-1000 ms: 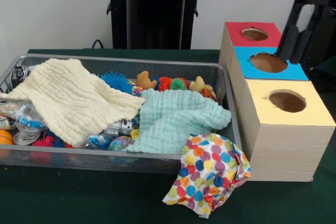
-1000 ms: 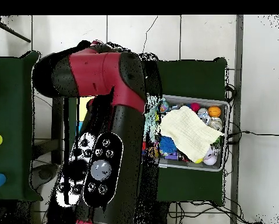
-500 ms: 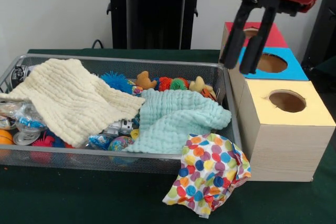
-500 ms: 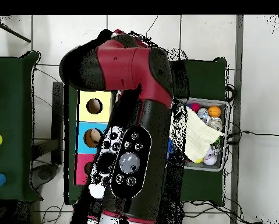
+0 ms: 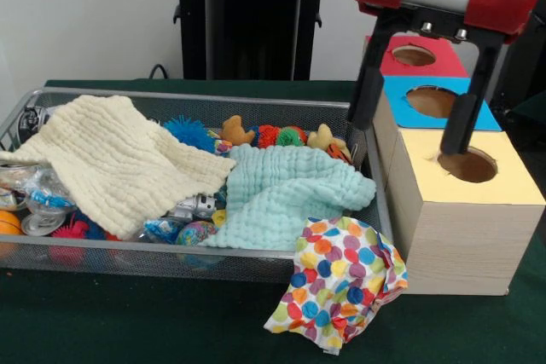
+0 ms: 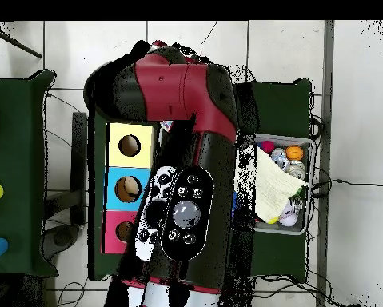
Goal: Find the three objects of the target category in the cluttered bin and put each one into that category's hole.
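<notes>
Tool (image 5: 415,125) spread wide, empty, poised high between bin (image 5: 256,255) rim and yellow box (image 5: 465,202). Right finger (image 5: 465,121) over the yellow hole (image 5: 467,164). Below and left, mint cloth (image 5: 286,198); further left, cream cloth (image 5: 119,159). Both soft, light, easy to pinch at a fold. Behind the mint cloth, plush toys (image 5: 324,139) and a blue spiky ball (image 5: 189,132): squashy, likely forgiving, best taken across the body. Target category unclear. Far left, clear plastic pieces (image 5: 38,202), probably slippery. Dotted cloth (image 5: 341,279) draped over bin's front rim onto tabletop (image 5: 128,321).

Dark green table cover (image 5: 128,321), white wall (image 5: 85,14), tiled floor (image 6: 266,48), black cables (image 6: 346,182)
</notes>
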Robot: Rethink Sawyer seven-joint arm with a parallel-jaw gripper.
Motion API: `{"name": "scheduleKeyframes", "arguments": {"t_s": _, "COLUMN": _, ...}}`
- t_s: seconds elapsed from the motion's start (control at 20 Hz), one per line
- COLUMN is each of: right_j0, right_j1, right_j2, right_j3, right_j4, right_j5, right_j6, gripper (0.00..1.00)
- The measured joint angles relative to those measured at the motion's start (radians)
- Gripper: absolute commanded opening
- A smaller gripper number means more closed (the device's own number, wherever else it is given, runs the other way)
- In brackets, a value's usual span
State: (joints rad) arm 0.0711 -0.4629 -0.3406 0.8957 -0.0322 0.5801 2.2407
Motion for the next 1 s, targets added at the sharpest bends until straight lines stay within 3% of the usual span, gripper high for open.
{"name": "scheduleKeyframes", "arguments": {"t_s": 1.0, "right_j0": 0.036, "right_j1": 0.037, "right_j2": -0.031, "right_j3": 0.001, "right_j4": -0.063, "right_j5": -0.033, "right_j6": 0.000, "gripper": 1.00}}
